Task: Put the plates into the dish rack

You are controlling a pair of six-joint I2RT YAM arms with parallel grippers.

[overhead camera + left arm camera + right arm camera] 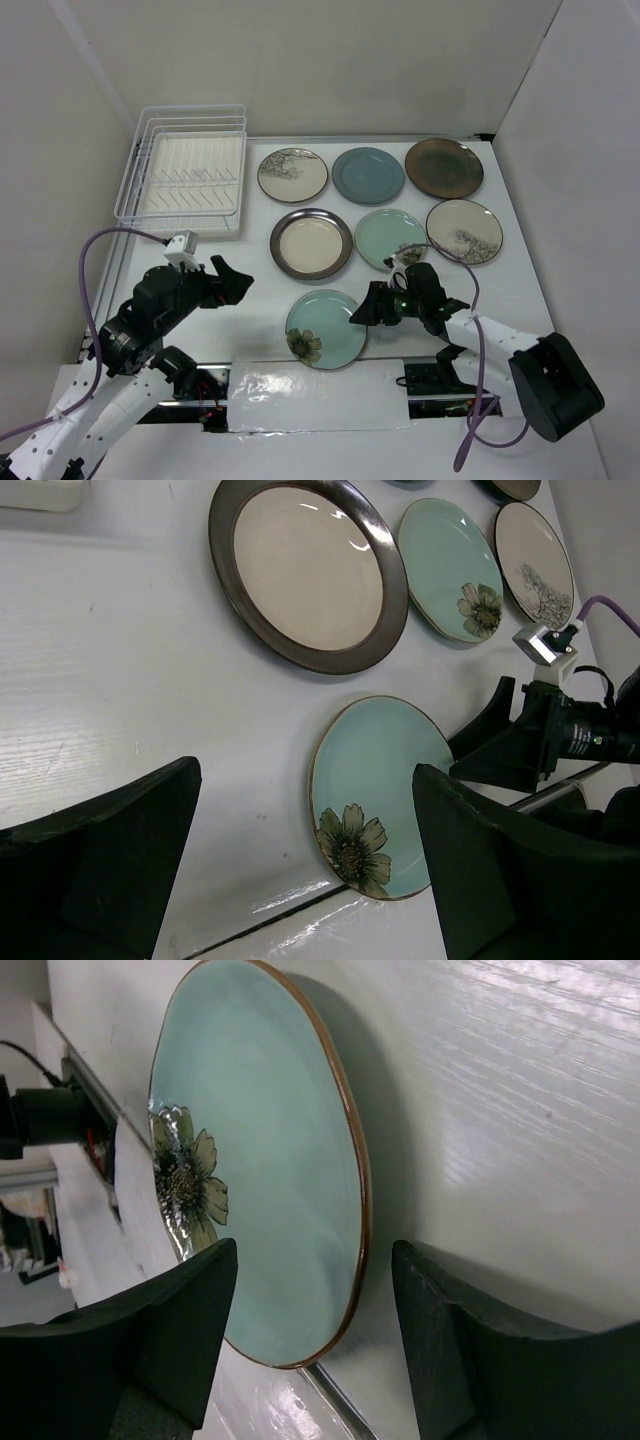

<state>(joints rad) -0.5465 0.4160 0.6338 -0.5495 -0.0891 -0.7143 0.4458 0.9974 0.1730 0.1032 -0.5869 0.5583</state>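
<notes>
The white table [250,262] fills the floor of a pale-walled booth, with walls close on the left, back and right. At its far left corner stands the dish rack [190,175], with no plate in it. All seven plates lie flat to the right of the rack. In the back row are a branch-pattern plate [292,174], a blue-grey plate [368,175] and a dark brown plate [444,167]. In the middle row are a cream dark-rimmed plate [311,243], a pale green plate [388,235] and a second branch-pattern plate [464,231]. Alone at the near edge is the flowered green plate [325,328]. The left gripper [235,280] hangs between the rack and that near plate, its jaws wide apart and holding nothing. The right gripper [362,312] sits low at the flowered plate's right rim, jaws spread. The right arm covers part of the middle green plate in the overhead view. The left wrist view shows what the overhead view partly hides: that middle plate also bears a flower [480,608]. The right wrist view shows the brown rim [358,1190] lying between its two fingers, but contact cannot be judged. A glossy strip of clear film [300,395] runs along the near edge of the table. Purple cables [88,270] loop from both arms.
</notes>
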